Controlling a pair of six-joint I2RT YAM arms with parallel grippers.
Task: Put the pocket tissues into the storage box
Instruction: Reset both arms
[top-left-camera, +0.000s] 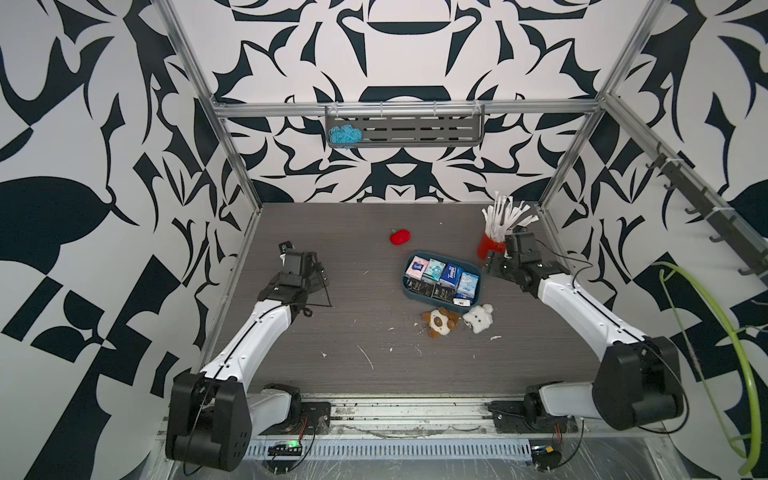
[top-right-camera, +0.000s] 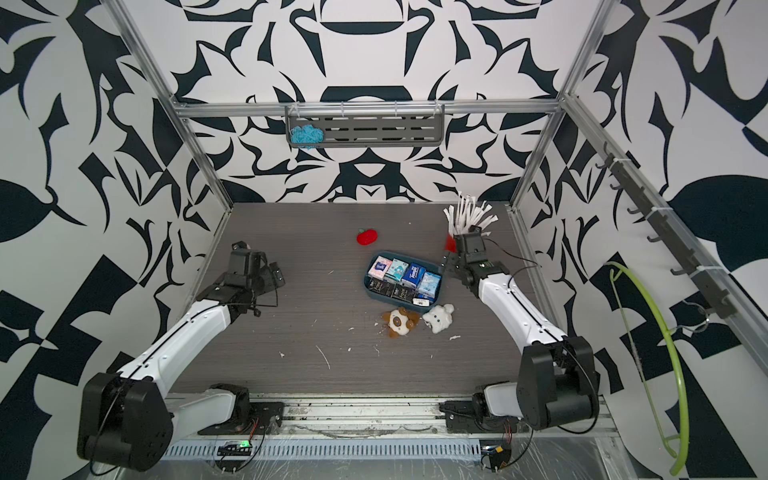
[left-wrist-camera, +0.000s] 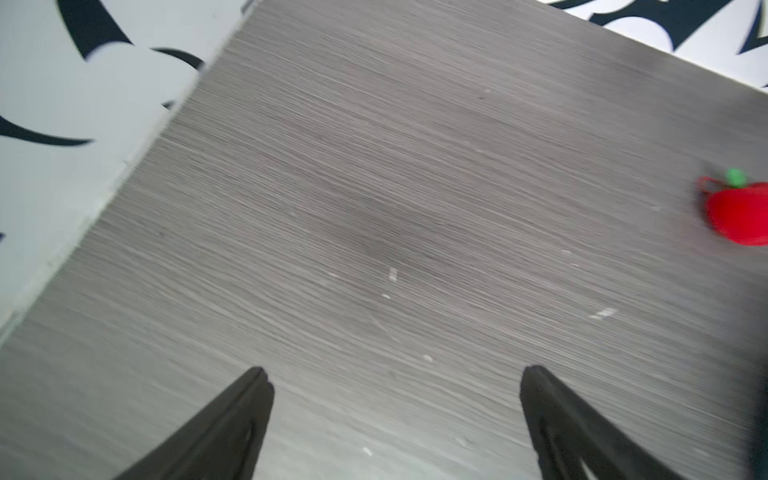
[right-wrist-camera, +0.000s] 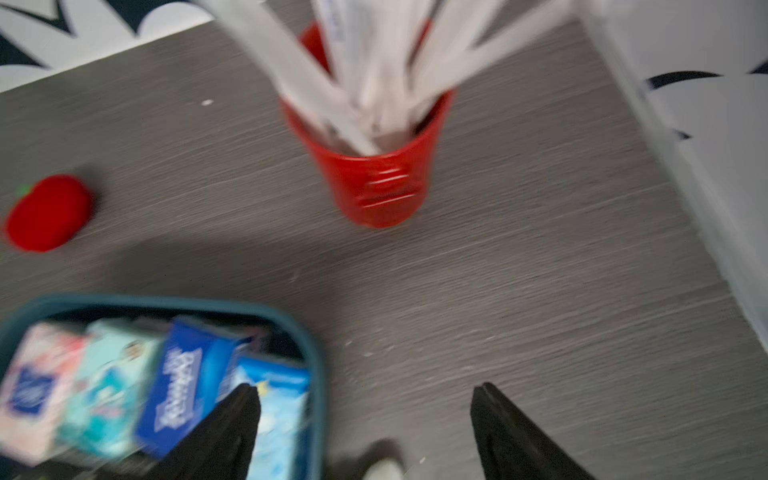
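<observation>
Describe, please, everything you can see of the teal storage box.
The storage box is a shallow dark teal tub with rounded corners, plastic-looking, resting flat and slightly askew on the grey table. Pocket tissues fill it: coloured packs along the far side, black ones nearer. Two plush toys lie just before it.

Red plush fruit (top-left-camera: 400, 236) lay far of centre on the grey wood-grain table (top-left-camera: 332, 232); red cup (top-left-camera: 485, 248) of white sticks (top-left-camera: 505, 216) stood upright at far right. Nearer, right of centre, a brown-and-white plush toy (top-left-camera: 439, 321) and a white plush toy (top-left-camera: 478, 318) lay side by side. Light blue yarn (top-left-camera: 345, 136) sat at the left end of the slotted shelf (top-left-camera: 415, 129) on the back wall.
</observation>
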